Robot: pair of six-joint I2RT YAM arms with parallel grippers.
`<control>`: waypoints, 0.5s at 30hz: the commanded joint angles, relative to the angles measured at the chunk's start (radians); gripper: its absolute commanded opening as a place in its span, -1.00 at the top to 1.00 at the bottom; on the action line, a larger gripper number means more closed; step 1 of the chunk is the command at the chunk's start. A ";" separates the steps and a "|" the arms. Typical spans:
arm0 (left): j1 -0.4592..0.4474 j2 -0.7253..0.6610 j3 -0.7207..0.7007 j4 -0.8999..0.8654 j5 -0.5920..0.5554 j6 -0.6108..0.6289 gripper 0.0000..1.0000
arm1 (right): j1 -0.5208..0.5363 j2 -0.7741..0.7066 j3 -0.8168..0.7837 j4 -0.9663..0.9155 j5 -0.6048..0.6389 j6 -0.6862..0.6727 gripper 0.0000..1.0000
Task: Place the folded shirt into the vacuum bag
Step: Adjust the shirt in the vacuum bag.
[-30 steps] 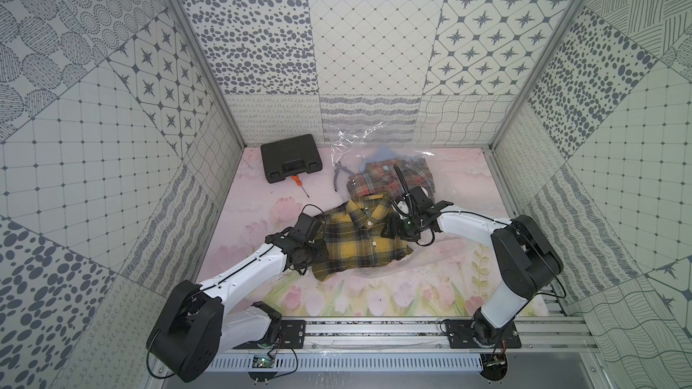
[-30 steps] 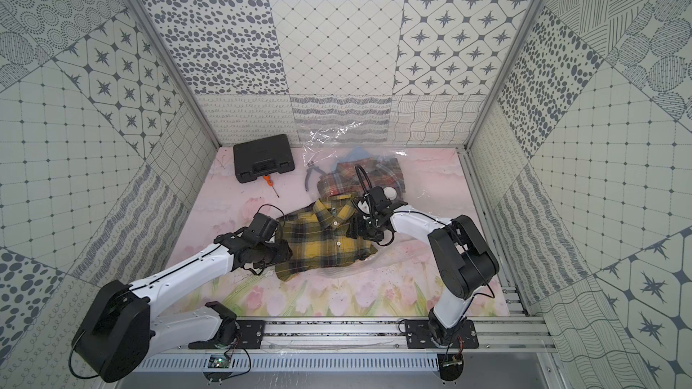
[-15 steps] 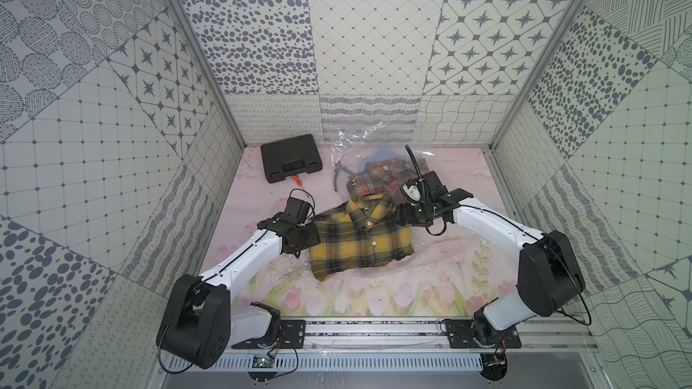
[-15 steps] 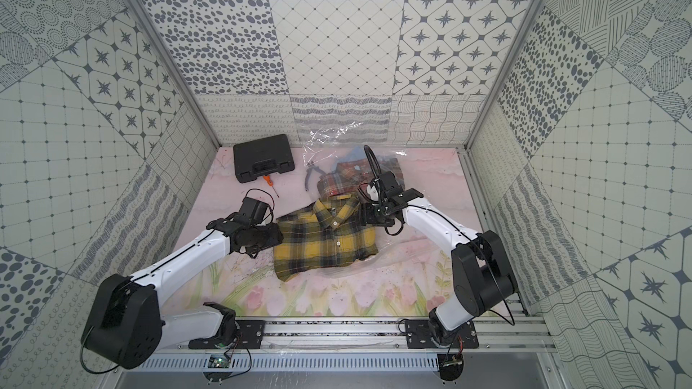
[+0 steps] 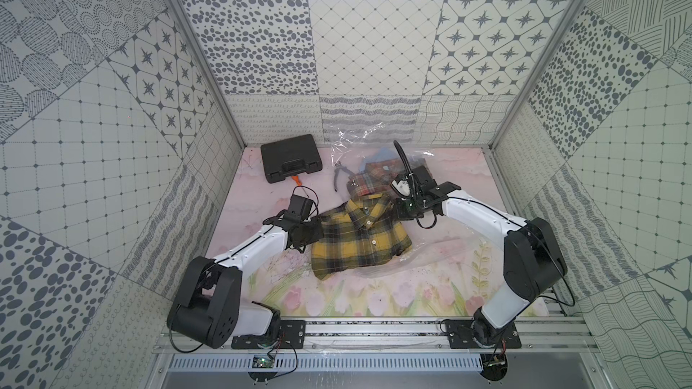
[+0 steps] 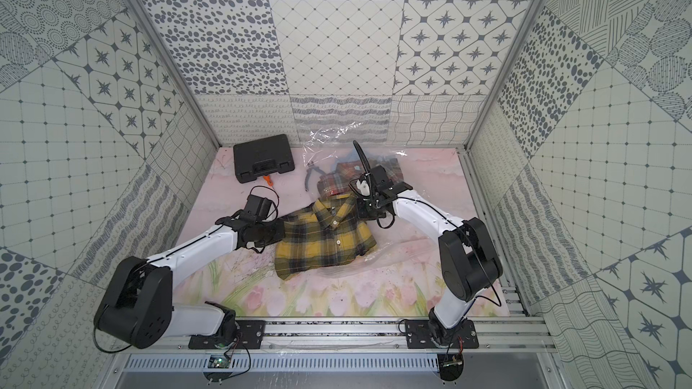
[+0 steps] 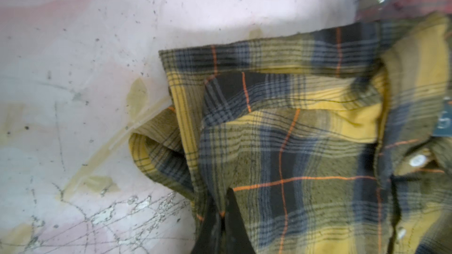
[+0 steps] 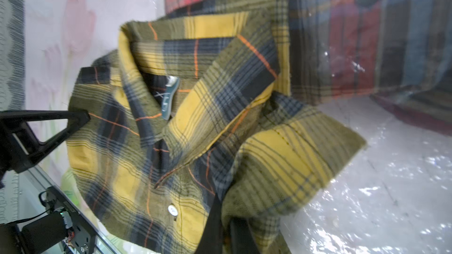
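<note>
The folded shirt (image 5: pixel 359 241) (image 6: pixel 324 241) is yellow and dark plaid and lies mid-table with its collar toward the back. My left gripper (image 5: pixel 316 232) (image 7: pixel 223 206) is shut on the shirt (image 7: pixel 305 142) at its left edge. My right gripper (image 5: pixel 400 211) (image 8: pixel 223 206) is shut on a fold of the shirt (image 8: pixel 195 118) beside the collar. The vacuum bag (image 5: pixel 359 140) (image 6: pixel 329 136) is clear crinkly plastic just behind the shirt, and its film (image 8: pixel 391 179) also spreads under the shirt's right side.
Red plaid clothes (image 5: pixel 374 177) lie inside the bag. A black case (image 5: pixel 291 158) sits at the back left, with an orange-handled screwdriver (image 5: pixel 296 180) in front of it and grey pliers (image 5: pixel 342 175) beside the bag. Patterned walls close in on three sides.
Both grippers have gone from open to shut on the shirt's edges. The left gripper has moved back along the shirt's left side, and the right arm has stretched out toward the collar.
</note>
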 commanded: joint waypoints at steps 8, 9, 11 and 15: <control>0.007 -0.198 -0.192 0.063 -0.034 -0.152 1.00 | -0.020 0.073 0.048 0.105 -0.058 -0.011 0.89; 0.005 -0.187 -0.210 0.078 -0.026 -0.169 1.00 | -0.020 0.100 0.054 0.109 -0.059 -0.011 0.82; 0.005 -0.172 -0.227 0.090 -0.027 -0.192 1.00 | -0.020 0.138 0.067 0.110 -0.067 -0.012 0.55; 0.006 -0.163 -0.184 0.006 -0.051 -0.171 0.80 | -0.027 0.126 0.070 0.081 -0.105 -0.013 -0.02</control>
